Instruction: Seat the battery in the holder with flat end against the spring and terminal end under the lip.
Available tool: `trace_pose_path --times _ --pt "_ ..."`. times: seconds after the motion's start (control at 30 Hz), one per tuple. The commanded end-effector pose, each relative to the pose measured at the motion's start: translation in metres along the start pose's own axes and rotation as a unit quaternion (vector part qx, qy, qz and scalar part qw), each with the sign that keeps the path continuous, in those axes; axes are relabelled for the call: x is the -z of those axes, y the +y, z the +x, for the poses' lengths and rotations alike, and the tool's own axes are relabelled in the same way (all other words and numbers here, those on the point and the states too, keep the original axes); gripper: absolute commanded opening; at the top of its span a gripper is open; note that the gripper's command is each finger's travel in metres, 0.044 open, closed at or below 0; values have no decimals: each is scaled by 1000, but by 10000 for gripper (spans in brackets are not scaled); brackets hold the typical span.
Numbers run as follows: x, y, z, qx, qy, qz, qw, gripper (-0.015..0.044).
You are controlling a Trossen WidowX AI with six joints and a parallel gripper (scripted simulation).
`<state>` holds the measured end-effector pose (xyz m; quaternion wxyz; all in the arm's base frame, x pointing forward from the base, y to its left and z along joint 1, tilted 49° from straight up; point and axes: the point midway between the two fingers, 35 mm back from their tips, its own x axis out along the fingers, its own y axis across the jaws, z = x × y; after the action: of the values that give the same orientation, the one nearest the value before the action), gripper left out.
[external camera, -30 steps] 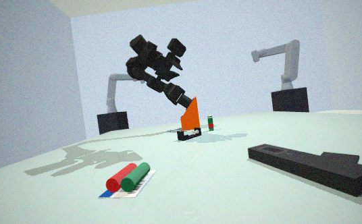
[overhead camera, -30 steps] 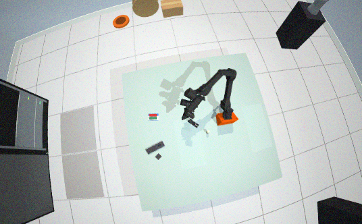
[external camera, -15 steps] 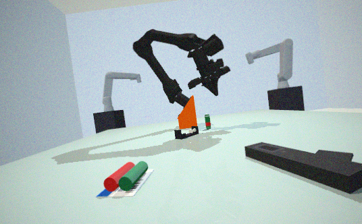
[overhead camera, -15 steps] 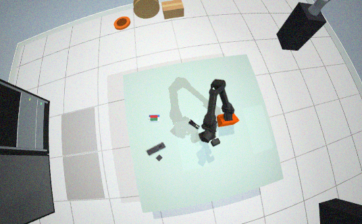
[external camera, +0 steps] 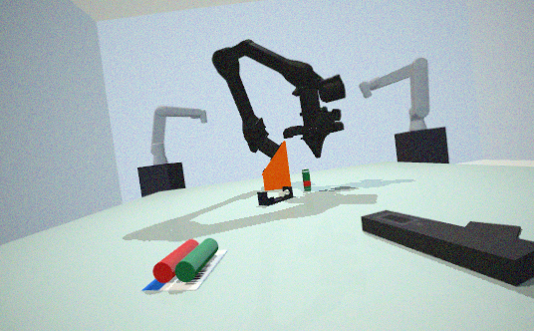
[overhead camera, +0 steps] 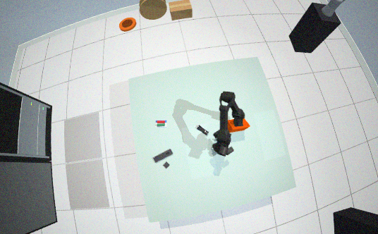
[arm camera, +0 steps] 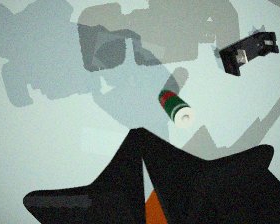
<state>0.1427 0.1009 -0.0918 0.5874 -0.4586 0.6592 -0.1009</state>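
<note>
The battery (external camera: 306, 180) (arm camera: 172, 104), green with a red band, stands upright on the table; its pale upper end with a small round centre faces the wrist camera. In the top view it does not show; the arm is over that area. The black holder (overhead camera: 202, 130) (external camera: 275, 197) (arm camera: 251, 49) lies on the table apart from the battery, its cradle empty, with a silvery piece at one end. My gripper (external camera: 318, 156) (arm camera: 137, 134) is shut with nothing between its fingertips. It points down, high above the table, to one side of the battery.
A red cylinder (external camera: 176, 261) and a green cylinder (external camera: 198, 259) lie on a printed card (external camera: 187, 286). A dark remote-like bar (overhead camera: 162, 156) (external camera: 421, 240) lies near a small dark piece (overhead camera: 166, 165). The orange base block (overhead camera: 242, 127) (external camera: 278, 174) is at the arm's foot.
</note>
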Motion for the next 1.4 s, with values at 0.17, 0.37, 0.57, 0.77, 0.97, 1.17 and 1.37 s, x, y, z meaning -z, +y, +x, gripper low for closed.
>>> trace_pose_path --times 0.17,0.37,0.57,0.77,0.97,1.17,1.37 --pt "10 -5 51 10 10 -6 1000 0" --pt "8 -12 50 9 9 -7 1000 0" --pt "7 -22 49 9 9 -7 1000 0" --pt "7 -32 49 9 9 -7 1000 0" --pt "6 -41 49 9 9 -7 1000 0" --pt "7 -51 49 10 9 -7 1000 0" --pt "7 -61 49 11 10 -7 1000 0"
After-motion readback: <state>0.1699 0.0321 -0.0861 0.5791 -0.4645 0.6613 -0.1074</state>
